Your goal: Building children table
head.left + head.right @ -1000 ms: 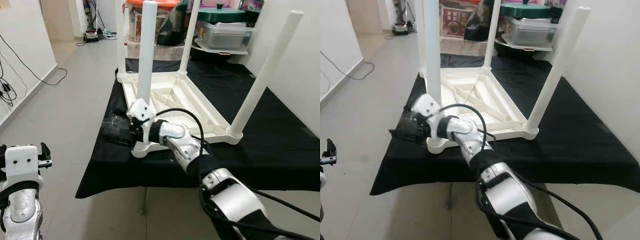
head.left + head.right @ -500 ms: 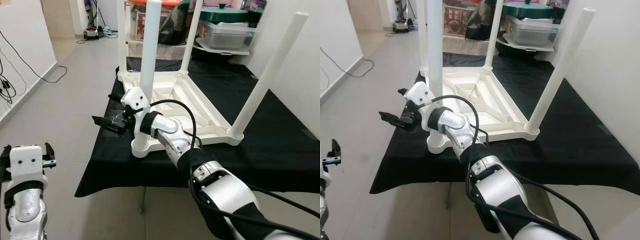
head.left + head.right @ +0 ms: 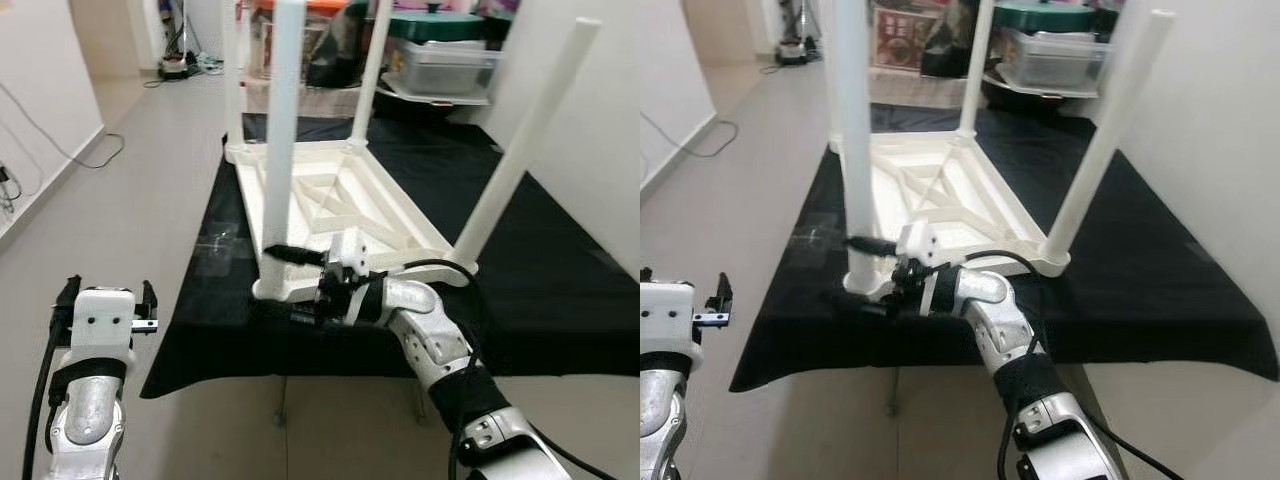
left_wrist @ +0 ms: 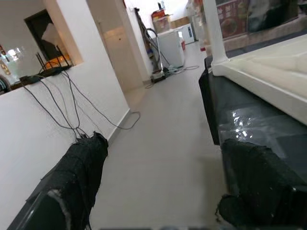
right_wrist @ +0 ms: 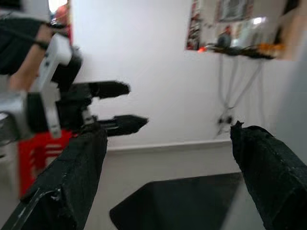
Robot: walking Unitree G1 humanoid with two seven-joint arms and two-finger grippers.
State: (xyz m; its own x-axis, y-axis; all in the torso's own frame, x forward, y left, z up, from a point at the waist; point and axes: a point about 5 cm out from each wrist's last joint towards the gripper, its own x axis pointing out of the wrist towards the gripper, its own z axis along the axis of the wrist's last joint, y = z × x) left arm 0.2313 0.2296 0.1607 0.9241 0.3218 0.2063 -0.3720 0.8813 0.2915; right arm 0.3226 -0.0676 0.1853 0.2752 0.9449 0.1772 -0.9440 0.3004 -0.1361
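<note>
1. The right pincer (image 3: pixel 285 285) sits at the near corner of the upturned children's table (image 3: pixel 340 205), its two black fingers spread apart with nothing between them, one finger (image 3: pixel 292 254) lying along the corner beside the foot of the nearest leg (image 3: pixel 279 150).
2. The left pincer (image 3: pixel 105 296) hangs off to the left of the table, out over the floor (image 3: pixel 140 180), fingers apart and idle.
3. The table lies top-down on the black-draped counter (image 3: pixel 560 270), four white legs pointing up; the nearest leg stands in the corner socket next to the right pincer.
4. Judging by its ribbed underside, the table is moulded plastic: probably light, stiff and smooth, so it may slide on the cloth if pushed sideways.
5. The best hold looks like low on a leg near its socket, or the rim (image 3: pixel 420 225).
</note>
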